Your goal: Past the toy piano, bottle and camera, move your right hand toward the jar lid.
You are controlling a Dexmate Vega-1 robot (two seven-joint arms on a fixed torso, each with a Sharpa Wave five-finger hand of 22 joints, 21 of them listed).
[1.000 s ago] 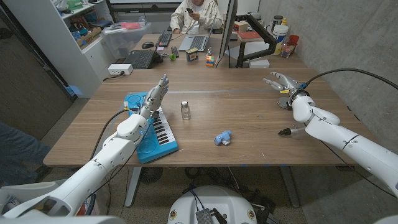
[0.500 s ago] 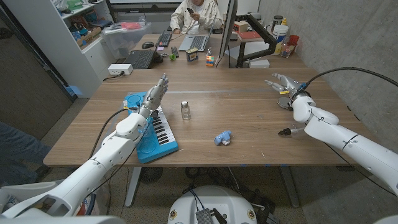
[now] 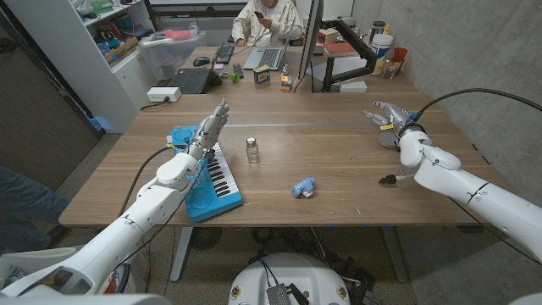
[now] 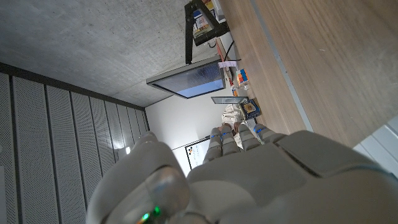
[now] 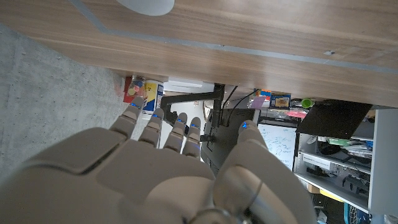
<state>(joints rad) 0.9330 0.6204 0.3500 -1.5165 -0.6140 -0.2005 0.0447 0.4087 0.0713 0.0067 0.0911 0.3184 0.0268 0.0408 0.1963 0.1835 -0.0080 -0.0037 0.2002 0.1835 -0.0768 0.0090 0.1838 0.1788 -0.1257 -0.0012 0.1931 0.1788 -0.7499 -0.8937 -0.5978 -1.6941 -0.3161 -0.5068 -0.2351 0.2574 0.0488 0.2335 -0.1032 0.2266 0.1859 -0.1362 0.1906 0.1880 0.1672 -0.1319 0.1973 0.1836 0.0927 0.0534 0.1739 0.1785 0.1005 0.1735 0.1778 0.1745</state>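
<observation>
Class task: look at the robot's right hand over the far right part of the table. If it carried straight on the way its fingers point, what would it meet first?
Probably nothing on this table: the right hand points over bare wooden table toward its far edge, though depth is uncertain.

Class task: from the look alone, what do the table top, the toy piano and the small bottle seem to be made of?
Table top: wood or wood laminate, matte, visible grain.
Toy piano: probably plastic, uniform bright blue.
Small bottle: clear, glass or plastic; can't tell which.
</observation>
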